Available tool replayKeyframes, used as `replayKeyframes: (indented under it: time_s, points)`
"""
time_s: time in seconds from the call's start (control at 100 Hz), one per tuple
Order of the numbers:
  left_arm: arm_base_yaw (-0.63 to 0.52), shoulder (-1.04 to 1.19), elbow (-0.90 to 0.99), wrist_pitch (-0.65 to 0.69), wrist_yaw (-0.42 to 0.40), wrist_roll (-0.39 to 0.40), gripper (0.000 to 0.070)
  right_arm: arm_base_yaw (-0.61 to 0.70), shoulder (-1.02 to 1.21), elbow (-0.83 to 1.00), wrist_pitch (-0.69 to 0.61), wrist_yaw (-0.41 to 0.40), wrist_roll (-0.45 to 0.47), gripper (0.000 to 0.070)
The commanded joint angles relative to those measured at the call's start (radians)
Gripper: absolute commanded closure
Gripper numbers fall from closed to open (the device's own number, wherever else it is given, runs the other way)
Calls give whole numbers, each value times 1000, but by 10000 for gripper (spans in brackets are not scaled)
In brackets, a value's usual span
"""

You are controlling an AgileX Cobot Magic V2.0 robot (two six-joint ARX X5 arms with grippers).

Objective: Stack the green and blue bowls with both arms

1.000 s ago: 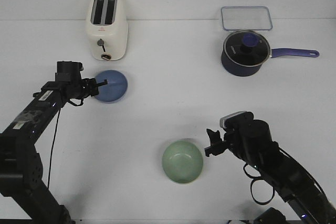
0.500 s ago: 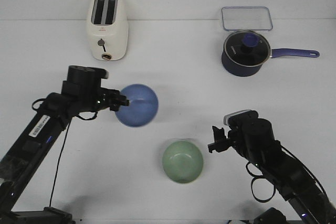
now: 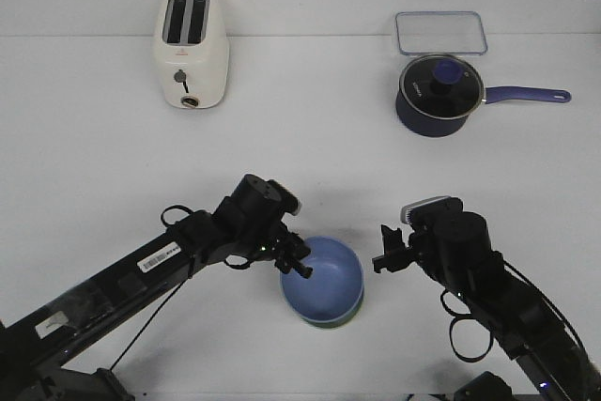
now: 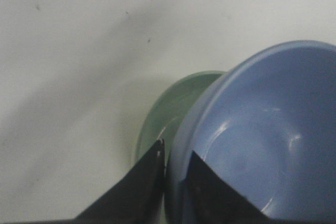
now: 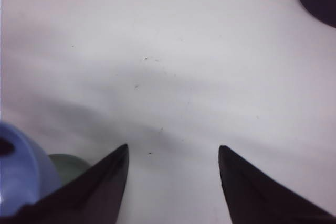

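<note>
White table (image 3: 310,147) fills the front view, with a cream toaster (image 3: 191,50) standing far beyond the green bowl and a dark saucepan (image 3: 438,94) with its long handle far beyond it toward the other side; a clear lidded container (image 3: 440,33) lies just behind the saucepan.

Taking the green bowl (image 4: 163,114) as the landmark: the blue bowl (image 3: 323,280) sits directly over it, covering nearly all of it, so that only a thin green edge shows under the blue rim in the front view and a green crescent shows beside it in the left wrist view.

Left claw (image 3: 299,263) is clenched on the blue bowl's rim, one finger inside the bowl and one outside, on the side of the green bowl nearer the toaster.

Right claw (image 3: 384,254) is released, its fingers spread wide with bare table between them. It hovers just beside the green bowl on the saucepan side, touching neither bowl.
</note>
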Motion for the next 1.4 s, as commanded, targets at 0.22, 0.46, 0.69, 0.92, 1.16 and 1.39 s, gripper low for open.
replayKeyframes:
  time_s: [0.22, 0.46, 0.69, 0.92, 1.16, 1.39]
  points:
    - [-43, 66, 13, 11, -3, -1, 305, 5, 5, 13, 7, 0, -9, 350]
    - [27, -60, 19, 8, -76, 8, 242, 4, 4, 13, 9, 12, -35, 351]
    - [174, -275, 19, 2, -358, 61, 443, -35, -55, 9, 28, 83, -84, 588]
    - [379, -524, -119, 65, -455, 90, 687, -79, -299, -151, 193, 146, -91, 700]
    - [562, -960, -644, 480, -493, 147, 688, -97, -678, -462, 489, 247, -228, 700]
    - [646, -1189, -779, 545, -494, 129, 687, -99, -742, -508, 498, 323, -230, 700]
